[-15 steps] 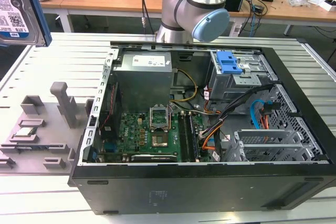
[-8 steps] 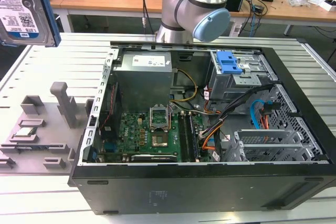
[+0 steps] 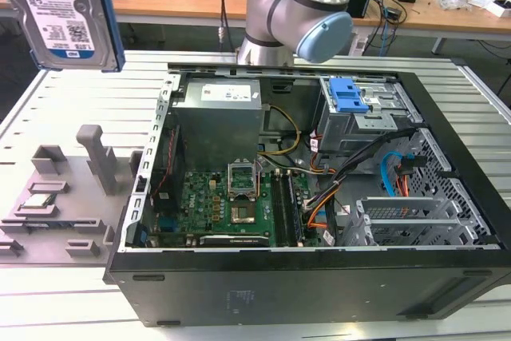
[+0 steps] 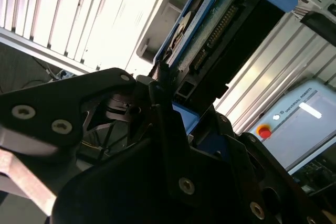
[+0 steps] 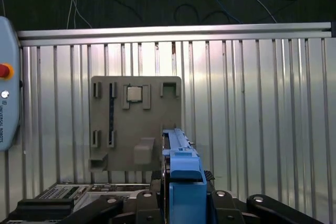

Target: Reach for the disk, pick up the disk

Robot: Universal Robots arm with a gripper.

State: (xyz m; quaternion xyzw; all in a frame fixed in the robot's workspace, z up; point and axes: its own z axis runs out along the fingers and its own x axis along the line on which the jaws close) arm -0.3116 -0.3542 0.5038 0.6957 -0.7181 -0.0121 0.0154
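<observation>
1. Clenched on the disk point(image 4: 220, 19): black jaws, with one finger point(image 4: 163, 129) pressed against its near end in the second wrist view.
2. Held high in the air at the exterior view's left point(image 3: 68, 17), over the slatted metal tabletop point(image 3: 48, 101) and touching nothing below.
3. Standing nearly upright there, slightly tilted, broad face turned toward the exterior camera.
4. Flat, rectangular, silver-grey metal body; white-and-blue label with barcodes across most of that face.
5. Blue plastic rail down the edge on the exterior view's right side of the body.
6. From the second wrist view, the other face: a green circuit board, a row of connector pins, and a blue rail alongside.
7. Seen edge-on in the first wrist view point(image 5: 181, 182), a thin blue strip rising between the black jaw parts.
8. Far beneath it in that same view, a grey fixture plate point(image 5: 105, 129) lying on the tabletop, with a small square processor chip point(image 5: 134, 93) seated in one pocket.
9. Well apart from the held drive, the opened computer case point(image 3: 319, 293) lying on its side, motherboard point(image 3: 231, 205) exposed, and a bright blue latch point(image 3: 347, 95) on the drive bay.
10. Behind the case, the silver and pale-blue arm point(image 3: 295, 13).
</observation>
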